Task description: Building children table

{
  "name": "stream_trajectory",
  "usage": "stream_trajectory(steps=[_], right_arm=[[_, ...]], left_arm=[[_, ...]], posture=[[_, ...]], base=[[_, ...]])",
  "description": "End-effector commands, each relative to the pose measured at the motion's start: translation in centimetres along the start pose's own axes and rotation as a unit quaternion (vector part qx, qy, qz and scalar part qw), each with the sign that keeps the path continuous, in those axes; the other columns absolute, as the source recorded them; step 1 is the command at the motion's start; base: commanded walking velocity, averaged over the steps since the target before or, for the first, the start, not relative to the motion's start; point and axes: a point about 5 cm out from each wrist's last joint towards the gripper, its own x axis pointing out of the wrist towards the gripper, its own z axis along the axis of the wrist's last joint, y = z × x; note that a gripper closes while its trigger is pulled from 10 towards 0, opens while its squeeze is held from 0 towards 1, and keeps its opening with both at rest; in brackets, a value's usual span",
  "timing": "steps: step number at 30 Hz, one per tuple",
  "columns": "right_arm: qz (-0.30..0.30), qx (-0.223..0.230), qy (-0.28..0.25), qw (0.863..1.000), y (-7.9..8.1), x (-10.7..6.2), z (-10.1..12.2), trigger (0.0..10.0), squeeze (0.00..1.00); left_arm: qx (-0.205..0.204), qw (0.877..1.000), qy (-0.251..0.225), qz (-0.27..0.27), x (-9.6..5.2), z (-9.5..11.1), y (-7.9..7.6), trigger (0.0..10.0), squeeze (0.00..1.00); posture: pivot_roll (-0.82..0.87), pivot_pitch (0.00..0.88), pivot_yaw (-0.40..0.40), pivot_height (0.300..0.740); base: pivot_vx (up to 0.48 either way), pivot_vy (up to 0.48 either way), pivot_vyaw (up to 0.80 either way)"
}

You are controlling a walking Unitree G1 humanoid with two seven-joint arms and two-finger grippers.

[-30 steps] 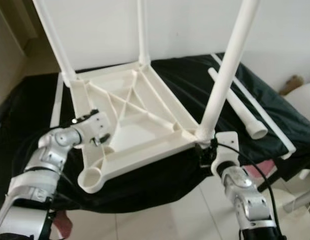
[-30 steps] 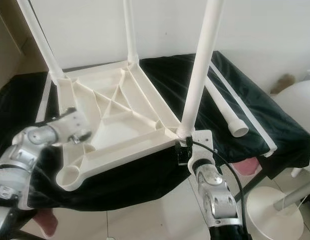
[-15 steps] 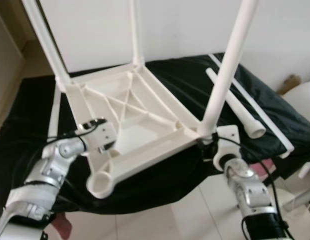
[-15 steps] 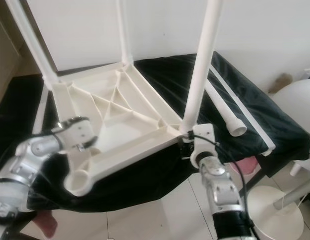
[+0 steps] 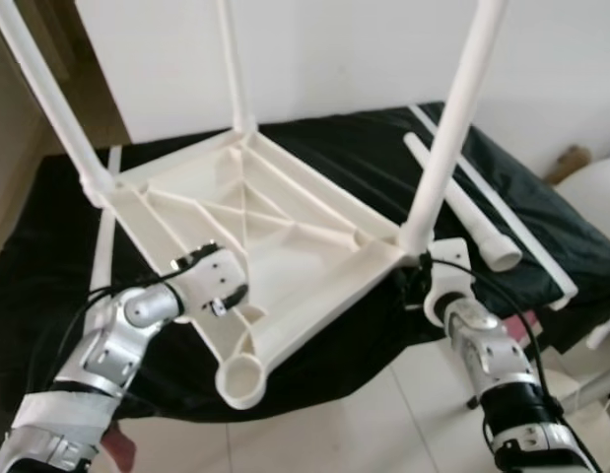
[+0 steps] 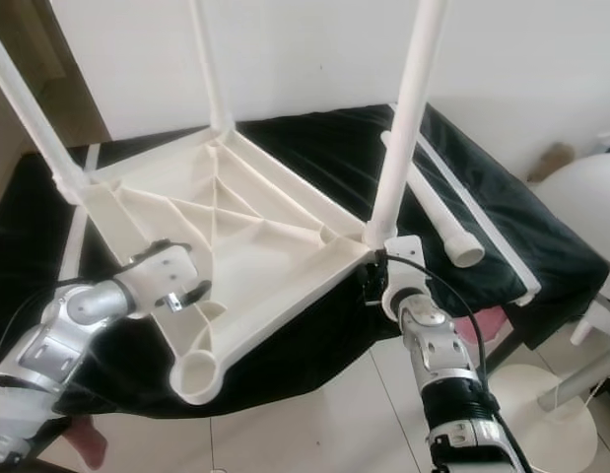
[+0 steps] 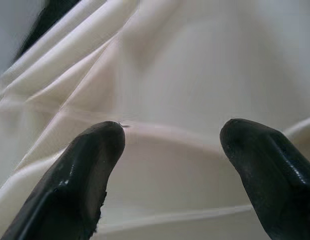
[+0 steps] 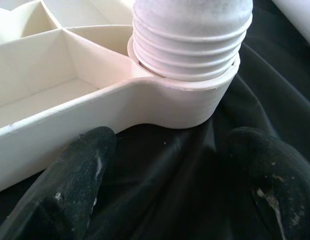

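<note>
The white plastic table top (image 5: 275,236) lies upside down on a black cloth, tilted. Three white legs stand screwed into its corners, the nearest one (image 5: 452,118) at the right corner. The near corner's socket (image 5: 240,379) is empty. A loose leg (image 5: 462,202) lies on the cloth at the right. My left gripper (image 5: 226,294) is at the top's near-left rim; in the left wrist view (image 7: 170,145) it is open over the ribbed plastic. My right gripper (image 5: 415,281) sits just below the right corner; in the right wrist view (image 8: 170,160) it is open under the threaded leg end (image 8: 190,35).
The black cloth (image 5: 334,148) covers a low surface against a white wall. A long white slat (image 5: 511,222) lies along its right side and another strip (image 5: 105,246) at the left. A round white object (image 5: 595,202) and a stand base (image 6: 541,419) are on the right; tiled floor is in front.
The table top has turned on the cloth: its empty-socket corner swung right and nearer, its far-left corner left. My left gripper moved right with the rim. The right gripper stayed by its corner.
</note>
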Motion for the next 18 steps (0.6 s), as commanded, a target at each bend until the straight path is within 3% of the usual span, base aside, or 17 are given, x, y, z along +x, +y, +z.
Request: stream_trajectory(steps=[1,5,10,18], right_arm=[[0.023,0.004,0.0,1.0,1.0,0.5,0.0,10.0,0.0],[0.058,0.002,-0.005,0.998,2.4,2.0,1.0,10.0,0.0],[0.084,-0.003,-0.011,0.996,3.6,2.9,2.0,10.0,0.0],[0.098,-0.011,-0.022,0.995,4.1,3.4,2.7,10.0,0.0]], left_arm=[[-0.001,0.985,-0.014,-0.174,0.1,0.7,-2.5,10.0,0.0],[-0.015,0.977,-0.045,-0.209,0.5,2.5,-4.3,10.0,0.0],[-0.028,0.97,-0.081,-0.227,0.7,4.5,-5.4,10.0,0.0],[-0.039,0.967,-0.098,-0.232,0.8,5.8,-5.3,10.0,0.0]], posture=[[0.03,0.0,0.022,0.74],[0.04,0.0,0.013,0.74],[0.05,0.0,0.006,0.74],[0.06,0.0,0.0,0.74]], base=[[0.0,0.0,0.0],[0.0,0.0,0.0],[0.0,0.0,0.0],[0.0,0.0,0.0]])
